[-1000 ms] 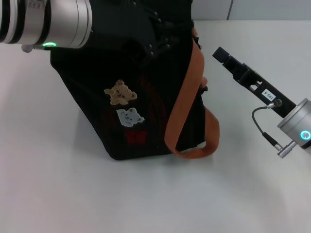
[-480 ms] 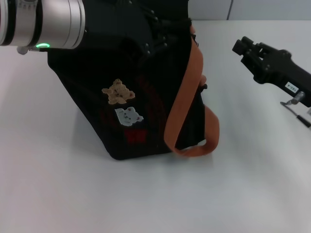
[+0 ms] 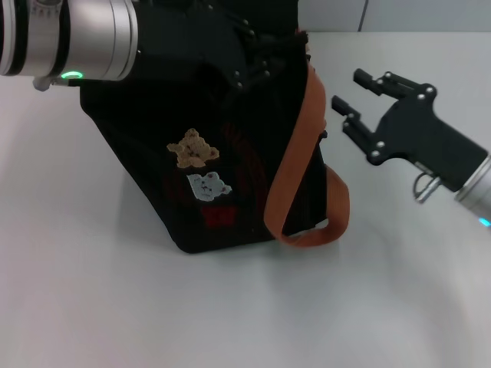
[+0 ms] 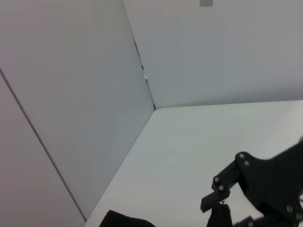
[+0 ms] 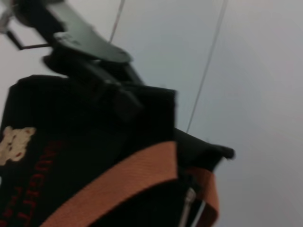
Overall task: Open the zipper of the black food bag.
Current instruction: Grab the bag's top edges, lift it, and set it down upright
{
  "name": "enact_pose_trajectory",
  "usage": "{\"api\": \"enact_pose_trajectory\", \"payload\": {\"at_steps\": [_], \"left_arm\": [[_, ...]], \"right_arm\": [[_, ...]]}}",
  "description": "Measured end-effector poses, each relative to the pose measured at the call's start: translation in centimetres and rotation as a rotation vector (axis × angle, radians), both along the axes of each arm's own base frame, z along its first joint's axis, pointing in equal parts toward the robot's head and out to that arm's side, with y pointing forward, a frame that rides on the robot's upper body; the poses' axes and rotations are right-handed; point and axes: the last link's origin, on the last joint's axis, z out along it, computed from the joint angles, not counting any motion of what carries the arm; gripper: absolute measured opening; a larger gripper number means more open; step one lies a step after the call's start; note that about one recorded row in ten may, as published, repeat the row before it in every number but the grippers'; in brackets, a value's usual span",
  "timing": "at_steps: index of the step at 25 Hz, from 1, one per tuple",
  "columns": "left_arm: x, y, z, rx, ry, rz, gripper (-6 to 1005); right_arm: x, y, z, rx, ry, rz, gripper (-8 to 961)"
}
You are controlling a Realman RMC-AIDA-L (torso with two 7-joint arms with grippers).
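The black food bag [image 3: 222, 176] leans tilted on the white table, its bear patches [image 3: 193, 148] and red lettering facing me. An orange-brown strap [image 3: 295, 161] hangs down its right side. The bag also fills the right wrist view [image 5: 80, 156]. I cannot make out the zipper against the black fabric. My left gripper [image 3: 249, 57] grips the bag's top rim and also shows in the right wrist view [image 5: 102, 80]. To the right of the bag, clear of the strap, my right gripper [image 3: 354, 96] is open and empty.
A small metal piece [image 5: 188, 201] hangs beside the strap. Grey wall panels [image 4: 71, 94] stand behind the table. The silver left forearm [image 3: 77, 38] crosses the top left. The right gripper appears in the left wrist view [image 4: 255, 194].
My right gripper has swung back toward the bag and turned, its fingers now spread wide. The bag and left arm shifted slightly to the right.
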Motion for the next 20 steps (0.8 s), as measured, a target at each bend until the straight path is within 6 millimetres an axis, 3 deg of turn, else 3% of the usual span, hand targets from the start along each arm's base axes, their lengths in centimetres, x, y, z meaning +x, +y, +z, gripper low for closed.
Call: {"api": "enact_pose_trajectory", "payload": {"at_steps": [6, 20], "left_arm": [[-0.2, 0.1, -0.1, -0.010, -0.013, 0.012, 190], [0.0, -0.1, -0.2, -0.025, -0.022, 0.011, 190]], "right_arm": [[-1.2, -0.8, -1.8, 0.104, -0.051, 0.063, 408], [-1.6, -0.3, -3.2, 0.110, -0.132, 0.061, 409]]}}
